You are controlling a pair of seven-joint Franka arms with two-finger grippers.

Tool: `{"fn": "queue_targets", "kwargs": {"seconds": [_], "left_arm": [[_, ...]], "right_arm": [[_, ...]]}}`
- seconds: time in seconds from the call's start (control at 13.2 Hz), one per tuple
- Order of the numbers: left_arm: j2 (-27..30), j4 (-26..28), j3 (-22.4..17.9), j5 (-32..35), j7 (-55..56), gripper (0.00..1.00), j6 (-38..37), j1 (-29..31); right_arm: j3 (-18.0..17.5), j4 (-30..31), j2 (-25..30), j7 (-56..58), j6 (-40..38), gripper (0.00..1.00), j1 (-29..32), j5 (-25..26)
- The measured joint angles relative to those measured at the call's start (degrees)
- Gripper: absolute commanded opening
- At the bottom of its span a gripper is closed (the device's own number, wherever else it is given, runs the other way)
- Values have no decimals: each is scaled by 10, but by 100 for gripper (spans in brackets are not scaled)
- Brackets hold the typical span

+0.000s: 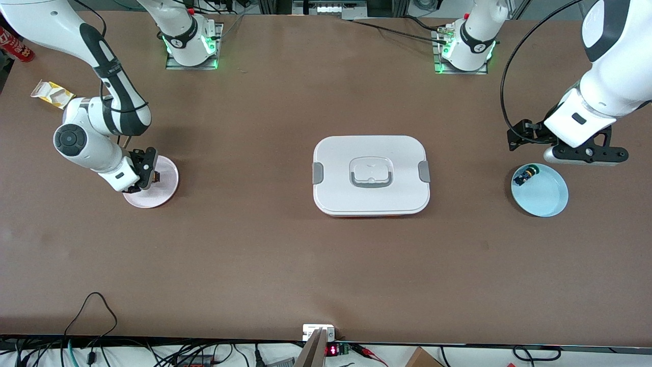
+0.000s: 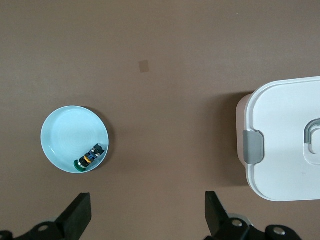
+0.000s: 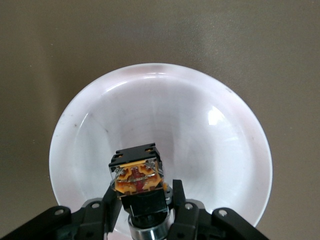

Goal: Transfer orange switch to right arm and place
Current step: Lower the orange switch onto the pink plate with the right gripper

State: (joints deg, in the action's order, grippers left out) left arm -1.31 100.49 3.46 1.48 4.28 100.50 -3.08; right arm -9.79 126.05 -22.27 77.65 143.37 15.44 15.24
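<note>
Our right gripper (image 3: 145, 210) clamps the orange switch (image 3: 136, 175) over the round pink plate (image 3: 210, 150); our left gripper (image 2: 147, 215), fingers spread wide and empty, hangs well apart from that plate.

You get bright, even overhead light on the brown table (image 1: 254, 244); soft shadows sit beside the white box (image 1: 371, 176), and glare streaks the pink plate (image 3: 210, 115), all sharp.
</note>
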Motion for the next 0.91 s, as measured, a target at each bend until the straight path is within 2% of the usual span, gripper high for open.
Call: {"fn": "queue_targets", "kwargs": {"seconds": [0.45,0.53,0.61,0.91], "left_arm": [[0,0,0,0,0,100,0,0],[0,0,0,0,0,100,0,0],[0,0,0,0,0,100,0,0],[0,0,0,0,0,100,0,0]], "right_arm": [[0,0,-17,1,16,34,0,1],[0,0,-19,1,21,74,0,3],[0,0,-19,1,22,100,0,4],[0,-4,-18,1,24,100,2,4]]}}
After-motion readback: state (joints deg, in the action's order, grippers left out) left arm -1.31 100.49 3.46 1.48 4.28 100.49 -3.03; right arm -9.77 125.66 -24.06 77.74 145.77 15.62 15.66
